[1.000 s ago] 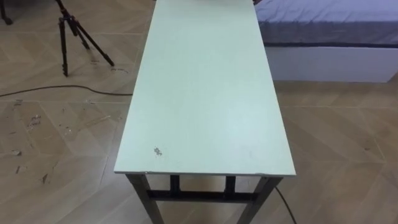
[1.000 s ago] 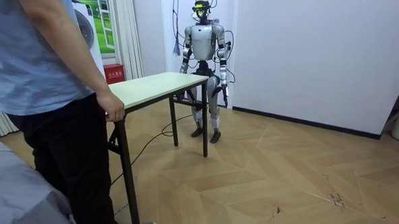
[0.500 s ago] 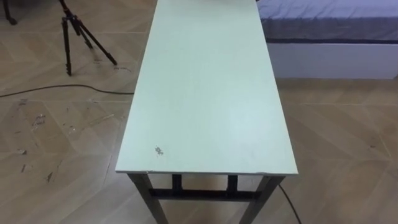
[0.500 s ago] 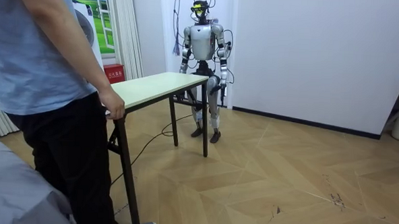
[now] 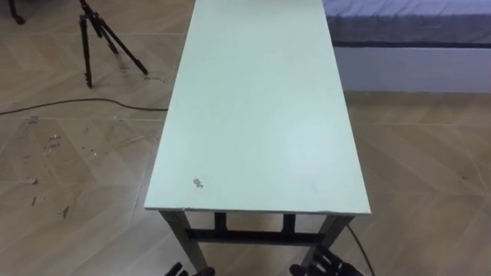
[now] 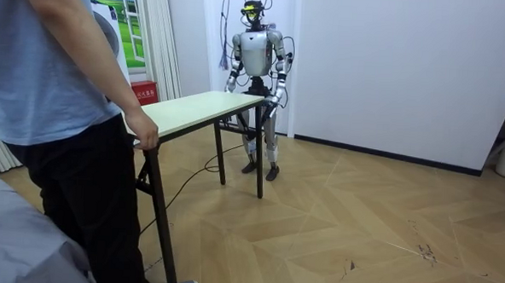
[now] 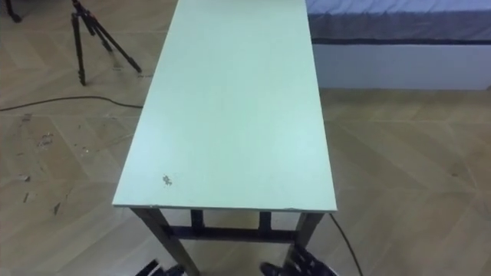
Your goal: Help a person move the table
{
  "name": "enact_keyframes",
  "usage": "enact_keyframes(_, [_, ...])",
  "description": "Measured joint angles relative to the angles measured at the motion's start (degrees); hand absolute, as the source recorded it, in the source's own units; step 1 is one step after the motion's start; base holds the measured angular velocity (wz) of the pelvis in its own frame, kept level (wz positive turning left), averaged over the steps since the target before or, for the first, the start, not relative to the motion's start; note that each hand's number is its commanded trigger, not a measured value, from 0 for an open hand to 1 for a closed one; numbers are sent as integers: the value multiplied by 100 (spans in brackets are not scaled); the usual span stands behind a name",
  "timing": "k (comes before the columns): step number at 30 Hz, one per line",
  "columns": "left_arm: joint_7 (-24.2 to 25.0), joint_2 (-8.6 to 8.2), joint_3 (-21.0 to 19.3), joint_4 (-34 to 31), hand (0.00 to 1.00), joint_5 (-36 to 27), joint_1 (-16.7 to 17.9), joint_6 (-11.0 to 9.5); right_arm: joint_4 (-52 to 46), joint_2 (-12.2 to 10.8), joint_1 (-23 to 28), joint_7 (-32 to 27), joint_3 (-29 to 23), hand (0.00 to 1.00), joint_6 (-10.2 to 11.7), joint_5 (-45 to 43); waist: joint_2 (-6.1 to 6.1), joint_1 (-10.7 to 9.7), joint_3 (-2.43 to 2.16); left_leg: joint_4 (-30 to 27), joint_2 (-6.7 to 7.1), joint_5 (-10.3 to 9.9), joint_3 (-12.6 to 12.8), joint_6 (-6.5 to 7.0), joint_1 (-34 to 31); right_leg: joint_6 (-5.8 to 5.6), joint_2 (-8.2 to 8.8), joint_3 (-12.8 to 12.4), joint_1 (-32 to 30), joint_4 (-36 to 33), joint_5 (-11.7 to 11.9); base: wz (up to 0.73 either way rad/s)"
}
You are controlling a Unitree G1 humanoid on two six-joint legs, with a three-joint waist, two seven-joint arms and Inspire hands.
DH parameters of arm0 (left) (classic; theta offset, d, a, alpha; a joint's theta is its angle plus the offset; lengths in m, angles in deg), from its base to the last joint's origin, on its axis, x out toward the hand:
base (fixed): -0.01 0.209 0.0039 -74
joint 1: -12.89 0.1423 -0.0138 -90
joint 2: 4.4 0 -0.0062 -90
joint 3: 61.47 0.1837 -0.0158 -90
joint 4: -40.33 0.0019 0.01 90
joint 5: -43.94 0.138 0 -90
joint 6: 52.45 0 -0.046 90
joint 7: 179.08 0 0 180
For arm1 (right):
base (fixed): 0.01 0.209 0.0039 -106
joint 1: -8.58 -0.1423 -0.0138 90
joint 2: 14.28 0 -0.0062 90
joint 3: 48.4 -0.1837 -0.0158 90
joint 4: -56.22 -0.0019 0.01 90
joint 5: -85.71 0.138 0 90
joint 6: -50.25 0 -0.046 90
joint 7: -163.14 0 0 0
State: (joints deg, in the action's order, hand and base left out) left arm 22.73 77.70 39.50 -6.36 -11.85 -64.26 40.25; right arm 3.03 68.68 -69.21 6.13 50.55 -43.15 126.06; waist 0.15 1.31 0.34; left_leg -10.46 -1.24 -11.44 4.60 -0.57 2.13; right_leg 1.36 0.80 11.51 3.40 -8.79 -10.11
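A long table (image 5: pixel 253 115) with a pale green top and black legs stretches away from me, its near short edge just below me. My right hand (image 5: pixel 328 264) comes up at the bottom edge, under that end by the right leg, open with straight dark fingers. My left hand (image 5: pixel 178 270) just shows by the left leg. In the room view I stand at the table's (image 6: pixel 194 109) far end with both forearms raised toward it. A person (image 6: pixel 58 107) stands at the other end, one hand (image 6: pixel 142 137) curled over the table's corner.
A black tripod (image 5: pixel 96 38) stands on the wooden floor to the far left, with a dark cable (image 5: pixel 61 103) running past it. A bed (image 5: pixel 414 46) with a grey cover lies to the far right. In the room view a white wall rises behind me.
Both my hands have risen into the bottom of the eye views, under the table's near end. In the room view my arms have lifted toward the table. The table and person have stayed put.
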Motion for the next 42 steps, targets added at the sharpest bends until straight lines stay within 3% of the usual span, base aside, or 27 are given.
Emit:
enact_keyframes(3, [2, 136, 476, -1101, 0, -706, 222, 176, -770, 35, 269, 80, 481, 0, -192, 725, -36, -27, 26, 4, 2, 0, -1, 0, -5, 0, 4, -4, -7, -11, 0, 0])
enact_keyframes(6, [23, 203, 778, -1741, 0, -1279, 201, 247, -1157, 47, 301, 147, 890, 0, -368, 1261, 3, -105, 48, -1, 0, 0, -3, 1, -29, 0, 5, -14, -18, -55, 0, 0])
enact_keyframes(9, [6, 263, 958, -2120, 0, -1714, 166, 226, -1337, 58, 281, 169, 1103, 0, -330, 1716, 29, -157, 49, -3, -3, 0, 0, 2, -14, 0, 2, -34, -27, -92, -1, -1])
enact_keyframes(12, [4, 317, 996, -2307, 0, -1788, 167, 222, -1505, 208, 233, 168, 1160, 0, -321, 1838, 35, -151, 48, -28, -2, 0, 6, 2, -38, 0, 2, -55, -52, -95, -1, 0])
enact_keyframes(20, [-40, 414, 992, -2414, 0, -1794, -81, 216, -1580, 392, -97, 152, 1234, 0, -289, 1837, 58, -148, 44, -37, -2, 2, 10, 4, 16, 2, -2, -73, -32, -102, 1, 0])
enact_keyframes(30, [-382, 550, 918, -2413, 0, -1918, -323, 480, -1570, 550, -467, 32, 1221, 0, -357, 2030, 50, -57, 73, -20, -21, 2, 45, 3, 88, 19, 5, -72, -2, -113, 12, -1])
enact_keyframes(34, [-708, 548, 710, -2413, 0, -2360, -424, 618, -1571, 537, -505, -165, 1215, 0, -435, 2598, 32, -1, 100, -22, -39, 2, 54, 3, 106, 38, 2, -116, 6, -119, 26, -4])
enact_keyframes(39, [-1097, 543, 628, -2336, 0, -3078, -591, 622, -1571, 463, -547, -423, 1217, 0, -496, 3287, 30, 80, 117, -35, -59, 3, 106, 1, 128, 50, -10, -154, -5, -154, 33, -5])
enact_keyframes(42, [-1361, 463, 281, -2258, 0, -3250, -632, 621, -1571, 397, -629, -681, 1216, 0, -529, 3673, 37, 71, 124, -38, -65, 3, 178, 1, 142, 51, -9, -208, -38, -183, 36, -13])
